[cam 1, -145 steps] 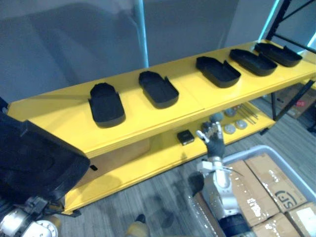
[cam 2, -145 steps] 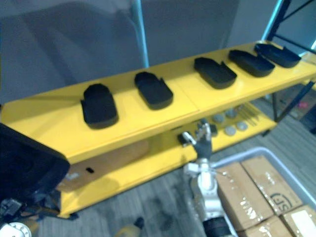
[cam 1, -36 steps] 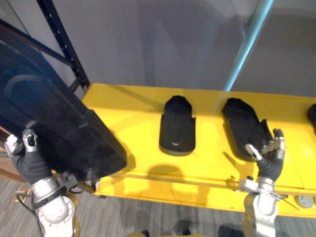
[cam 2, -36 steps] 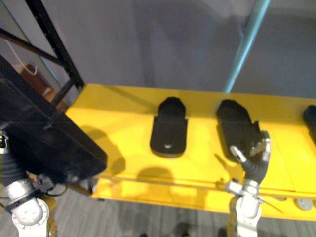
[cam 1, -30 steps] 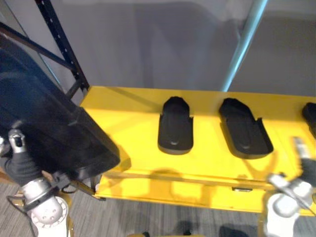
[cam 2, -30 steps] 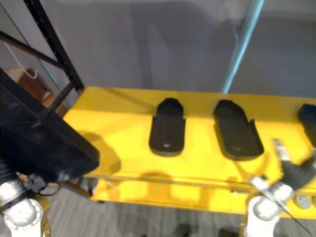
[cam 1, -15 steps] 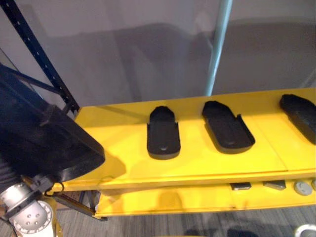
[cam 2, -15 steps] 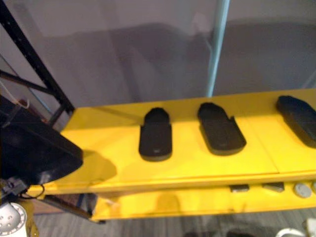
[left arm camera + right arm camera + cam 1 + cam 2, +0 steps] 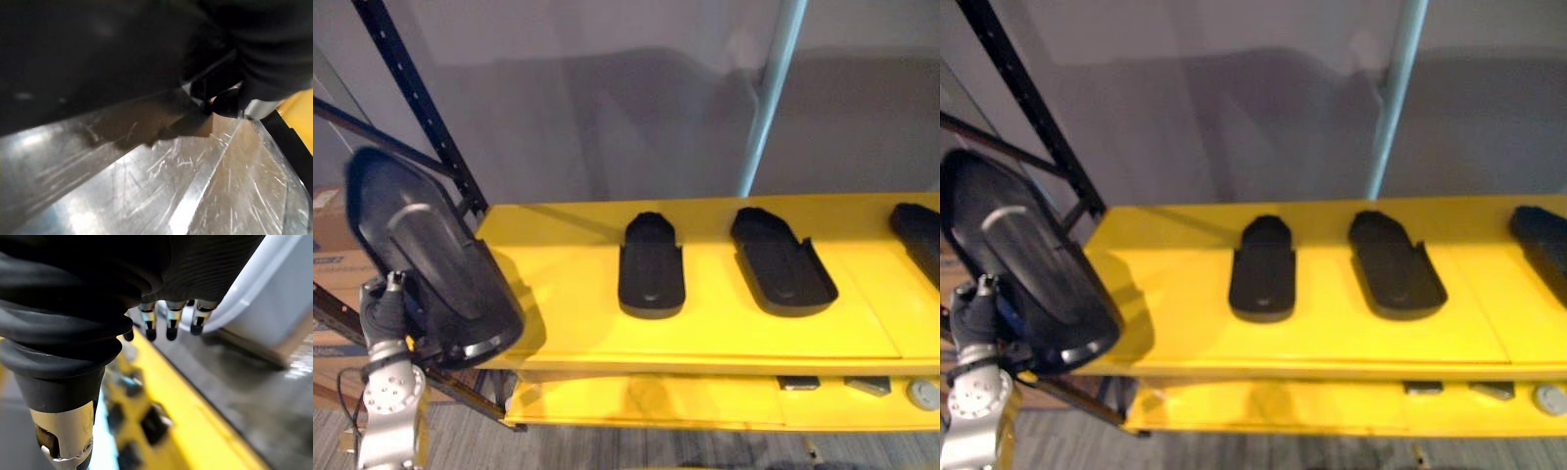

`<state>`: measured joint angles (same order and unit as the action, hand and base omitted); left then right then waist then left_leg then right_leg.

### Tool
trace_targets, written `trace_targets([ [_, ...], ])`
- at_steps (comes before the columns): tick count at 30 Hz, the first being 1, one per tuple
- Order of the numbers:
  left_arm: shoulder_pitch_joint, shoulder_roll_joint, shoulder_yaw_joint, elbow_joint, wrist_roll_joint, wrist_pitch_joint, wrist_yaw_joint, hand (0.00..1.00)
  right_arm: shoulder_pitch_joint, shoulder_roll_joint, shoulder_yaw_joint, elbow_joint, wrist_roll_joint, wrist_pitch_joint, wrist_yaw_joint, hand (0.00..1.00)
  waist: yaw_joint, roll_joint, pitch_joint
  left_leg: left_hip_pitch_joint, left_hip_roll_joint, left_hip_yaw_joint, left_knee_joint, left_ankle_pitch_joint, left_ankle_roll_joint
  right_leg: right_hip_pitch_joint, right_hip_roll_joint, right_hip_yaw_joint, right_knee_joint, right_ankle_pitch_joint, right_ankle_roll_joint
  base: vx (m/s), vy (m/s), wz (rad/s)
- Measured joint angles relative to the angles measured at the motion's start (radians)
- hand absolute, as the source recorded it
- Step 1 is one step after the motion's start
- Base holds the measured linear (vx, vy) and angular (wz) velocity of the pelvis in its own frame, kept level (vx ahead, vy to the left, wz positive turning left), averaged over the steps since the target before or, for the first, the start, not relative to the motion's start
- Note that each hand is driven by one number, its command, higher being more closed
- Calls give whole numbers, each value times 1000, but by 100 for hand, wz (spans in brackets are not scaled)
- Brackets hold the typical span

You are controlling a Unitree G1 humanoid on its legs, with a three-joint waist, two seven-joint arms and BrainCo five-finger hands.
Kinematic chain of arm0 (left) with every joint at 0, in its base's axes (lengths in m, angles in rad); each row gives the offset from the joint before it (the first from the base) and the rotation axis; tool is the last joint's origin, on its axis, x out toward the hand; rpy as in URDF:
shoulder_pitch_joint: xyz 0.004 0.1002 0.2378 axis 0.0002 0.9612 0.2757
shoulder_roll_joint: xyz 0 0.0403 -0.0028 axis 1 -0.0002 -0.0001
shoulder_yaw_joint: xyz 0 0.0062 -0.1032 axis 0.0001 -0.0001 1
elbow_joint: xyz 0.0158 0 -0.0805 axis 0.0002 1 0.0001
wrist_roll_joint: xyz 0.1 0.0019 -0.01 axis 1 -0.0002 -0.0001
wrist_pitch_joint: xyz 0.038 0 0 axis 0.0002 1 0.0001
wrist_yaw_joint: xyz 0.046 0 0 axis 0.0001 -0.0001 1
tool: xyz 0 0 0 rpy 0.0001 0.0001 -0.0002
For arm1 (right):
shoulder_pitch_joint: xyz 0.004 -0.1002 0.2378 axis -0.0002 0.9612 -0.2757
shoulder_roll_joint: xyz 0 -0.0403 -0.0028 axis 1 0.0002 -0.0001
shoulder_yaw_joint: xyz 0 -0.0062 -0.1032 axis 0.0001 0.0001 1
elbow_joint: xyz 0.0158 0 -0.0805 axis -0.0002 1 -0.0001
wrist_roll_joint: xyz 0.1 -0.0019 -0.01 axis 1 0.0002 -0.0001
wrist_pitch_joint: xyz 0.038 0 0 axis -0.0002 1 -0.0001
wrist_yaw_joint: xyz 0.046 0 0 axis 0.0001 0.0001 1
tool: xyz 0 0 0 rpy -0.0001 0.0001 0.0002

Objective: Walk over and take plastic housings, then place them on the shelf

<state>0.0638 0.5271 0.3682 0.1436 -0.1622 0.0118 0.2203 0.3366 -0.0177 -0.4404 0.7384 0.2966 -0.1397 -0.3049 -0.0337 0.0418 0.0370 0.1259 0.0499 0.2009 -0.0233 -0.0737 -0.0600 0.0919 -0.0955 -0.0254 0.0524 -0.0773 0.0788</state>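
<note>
One big black moulded plastic housing (image 9: 431,259) is held tilted by the left end of yellow shelf (image 9: 558,294), not down yet. Left hand (image 9: 384,311) thumb pinches its rim; right hand (image 9: 169,319) loose, empty. Prob light, stiff, slick, so grip by rim.

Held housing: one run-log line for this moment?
left hand: shut on black plastic housing, at left end of yellow shelf | right hand: open, empty | on shelf: other housings

held housing (image 9: 1023,257): large, black, tilted, left of frame
left hand (image 9: 974,315): lower left, clasping its lower edge
shelf (image 9: 1332,338): yellow, across the middle
second housing (image 9: 1261,266): flat, centre
third housing (image 9: 1396,262): flat, beside it, apart
</note>
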Motion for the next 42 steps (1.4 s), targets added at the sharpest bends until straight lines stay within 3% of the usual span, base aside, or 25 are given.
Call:
trace_targets([
  [2,-72,92,-21,159,-25,44,-79,100,-11,-45,-20,109,9,82,112,0,8,-1,2,18,0,-1,-9,6,-2,15,2,-3,-11,0,0,70,-1,5],
  [9,-247,246,-123,441,-9,89,-273,100,-47,-109,-102,243,13,216,265,0,16,10,7,32,1,-2,-10,11,-7,28,5,-3,-10,0,0,-6,-6,0],
  [15,-341,308,-207,523,64,91,-404,100,-48,-117,-130,274,12,272,304,0,12,22,19,49,-1,1,-56,45,-5,12,7,-3,2,0,-1,-63,-23,-1],
  [19,-376,332,-275,563,109,90,-475,100,-46,-120,-156,281,12,275,310,0,-7,19,20,51,0,3,-56,46,-5,12,9,-2,-2,0,0,-19,-9,-1],
  [25,-437,333,-333,606,173,98,-554,100,-47,-120,-167,281,12,274,310,0,-12,13,36,55,3,26,-56,42,-11,13,14,18,-13,9,1,21,-7,-9],
  [30,-448,332,-371,632,212,99,-550,100,-48,-121,-166,280,5,271,310,0,-35,15,44,65,3,55,-56,37,-18,14,14,34,-14,10,1,34,13,-13],
  [35,-458,329,-381,636,260,89,-473,100,-45,-121,-164,280,3,270,306,0,-44,22,50,72,6,78,-56,35,-21,11,19,57,-14,14,1,9,2,-13],
  [42,-457,306,-378,654,285,94,-432,100,-43,-132,-141,258,-9,270,306,0,-54,15,81,75,15,107,-56,31,-21,-2,30,79,-14,21,-2,-32,-10,-10],
])
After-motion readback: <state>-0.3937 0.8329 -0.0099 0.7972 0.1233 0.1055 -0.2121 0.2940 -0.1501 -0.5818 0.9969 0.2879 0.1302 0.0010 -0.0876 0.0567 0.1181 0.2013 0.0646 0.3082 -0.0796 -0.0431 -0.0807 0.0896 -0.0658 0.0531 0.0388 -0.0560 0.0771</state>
